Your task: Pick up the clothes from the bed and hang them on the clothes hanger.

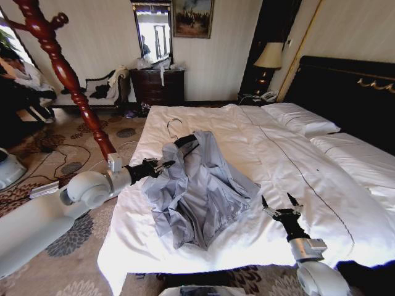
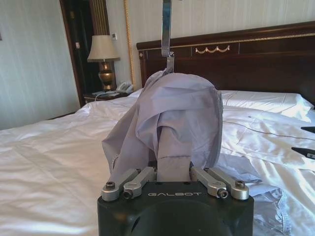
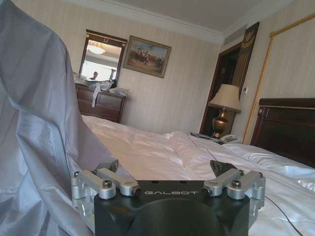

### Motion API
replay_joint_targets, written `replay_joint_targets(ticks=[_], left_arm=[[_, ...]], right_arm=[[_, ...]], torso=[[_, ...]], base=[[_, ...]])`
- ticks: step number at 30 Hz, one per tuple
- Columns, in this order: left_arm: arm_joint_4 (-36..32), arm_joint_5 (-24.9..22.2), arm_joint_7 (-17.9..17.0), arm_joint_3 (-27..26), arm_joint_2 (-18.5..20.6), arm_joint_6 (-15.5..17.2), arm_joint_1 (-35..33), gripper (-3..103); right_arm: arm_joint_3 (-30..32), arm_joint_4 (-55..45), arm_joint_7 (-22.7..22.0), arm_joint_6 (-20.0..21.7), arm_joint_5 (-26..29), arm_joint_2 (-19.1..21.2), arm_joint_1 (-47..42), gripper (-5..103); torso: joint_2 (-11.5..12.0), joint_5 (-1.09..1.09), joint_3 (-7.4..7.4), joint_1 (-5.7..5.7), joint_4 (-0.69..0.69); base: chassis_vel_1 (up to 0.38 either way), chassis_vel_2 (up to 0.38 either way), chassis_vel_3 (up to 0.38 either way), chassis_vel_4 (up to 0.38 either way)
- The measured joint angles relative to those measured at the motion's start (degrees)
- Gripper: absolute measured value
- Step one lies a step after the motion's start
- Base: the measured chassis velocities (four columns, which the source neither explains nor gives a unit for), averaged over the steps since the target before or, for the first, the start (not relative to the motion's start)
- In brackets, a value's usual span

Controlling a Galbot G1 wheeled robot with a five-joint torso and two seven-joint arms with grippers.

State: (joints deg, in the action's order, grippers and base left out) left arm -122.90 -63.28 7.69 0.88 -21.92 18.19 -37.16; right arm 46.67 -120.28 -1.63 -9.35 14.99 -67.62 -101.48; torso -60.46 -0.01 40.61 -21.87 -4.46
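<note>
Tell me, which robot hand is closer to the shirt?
The left. The left gripper is shut on the shirt, holding up its left shoulder side with the clothes hanger inside. The right gripper hovers open over the duvet, off to the shirt's side, not touching.

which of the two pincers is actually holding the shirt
The left pincer, at the near left side of the bed, is shut on the grey-blue shirt. The right pincer is open and apart from it.

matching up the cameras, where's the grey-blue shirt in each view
Head view: shirt lies mid-bed, its far-left shoulder edge at the left end effector.
Left wrist view: centre, bunched just beyond the end effector.
Right wrist view: draped along the left edge.
Shared landmark: bedside lamp.
</note>
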Motion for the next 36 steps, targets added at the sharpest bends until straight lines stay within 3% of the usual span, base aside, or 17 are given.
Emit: replay_joint_targets(ticks=[11,16,23,24,28,29,36], left_arm=[[-0.1,-0.3,-5.1,-3.3,-3.0,0.6,-2.8,16],[-0.1,-2.0,-9.4,-4.6,-4.9,2.2,-2.4,16],[0.2,-6.7,-18.2,-5.8,-7.0,6.3,0.2,16],[0.2,-6.7,-18.2,-5.8,-7.0,6.3,0.2,16],[-0.2,-12.1,-25.8,-6.1,-7.7,10.3,3.3,16],[-0.2,-12.1,-25.8,-6.1,-7.7,10.3,3.3,16],[1.9,-18.7,-32.8,-4.7,-8.3,16.1,14.0,16]], right_arm=[[-0.1,0.0,-0.1,0.1,0.1,0.2,0.1,100],[-0.2,0.0,-0.1,0.1,0.1,0.2,0.2,100],[-0.2,0.0,-0.2,0.2,0.2,0.3,0.2,100],[-0.2,0.0,-0.2,0.2,0.2,0.3,0.2,100],[-0.2,0.0,-0.2,0.2,0.2,0.3,0.3,100],[-0.2,0.0,-0.2,0.2,0.2,0.3,0.3,100],[-0.2,0.0,-0.2,0.2,0.2,0.3,0.3,100]], torso=[[0.0,0.0,0.0,0.0,0.0],[0.0,0.01,0.0,0.0,0.0],[0.0,0.0,0.0,0.0,0.01],[0.0,0.0,0.0,0.0,0.01],[0.0,0.0,0.0,0.0,0.0],[0.0,0.0,0.0,0.0,0.0],[0.0,0.01,0.0,0.0,-0.02]], base=[[0.0,0.0,0.0,0.0],[0.0,0.0,0.0,0.0],[0.0,0.0,0.0,0.0],[0.0,0.0,0.0,0.0],[0.0,0.0,0.0,0.0],[0.0,0.0,0.0,0.0],[0.0,0.0,0.0,0.0]])
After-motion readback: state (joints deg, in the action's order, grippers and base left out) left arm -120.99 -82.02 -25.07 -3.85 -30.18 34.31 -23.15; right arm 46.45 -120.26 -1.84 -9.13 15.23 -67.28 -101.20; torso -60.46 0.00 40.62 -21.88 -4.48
